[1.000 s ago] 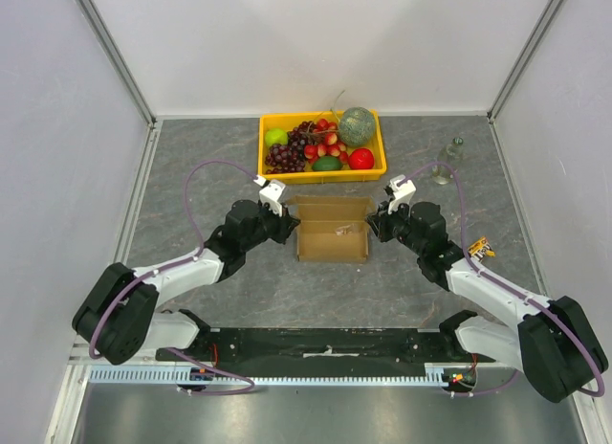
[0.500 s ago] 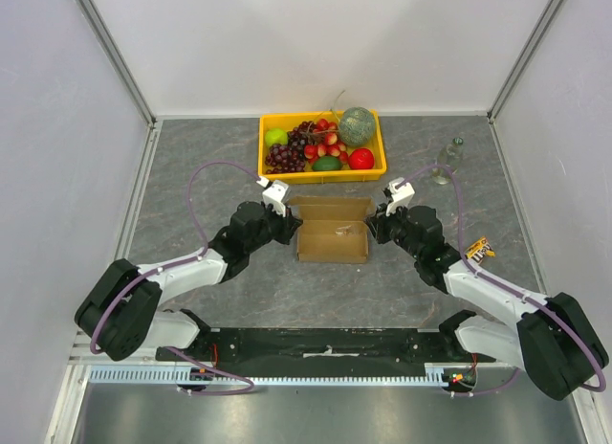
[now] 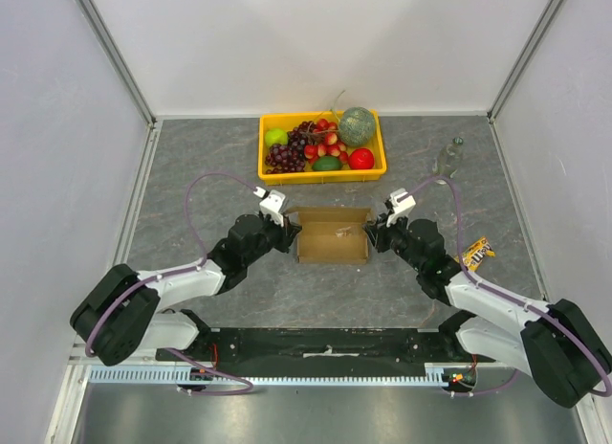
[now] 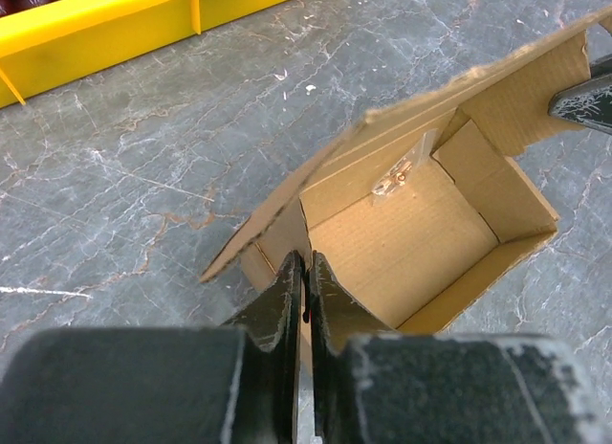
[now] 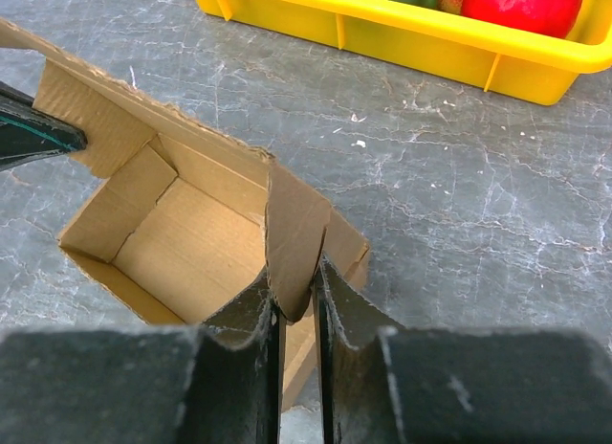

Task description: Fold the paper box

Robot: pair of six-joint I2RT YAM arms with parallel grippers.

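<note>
Top view: the paper box [image 3: 333,241] sat mid-desk [image 3: 191,166], no nearer the arms than a second earlier, rear lid lifting. Left wrist: the left hand [image 4: 304,296] had narrowed onto the left flap. Right wrist: the right hand [image 5: 295,315] pinched the right flap — sides held, lid pending.

The paper box [image 3: 332,241] is flanked by left gripper [image 3: 286,233] and right gripper [image 3: 375,232]; fruit crate [image 3: 287,174] is set behind it
</note>
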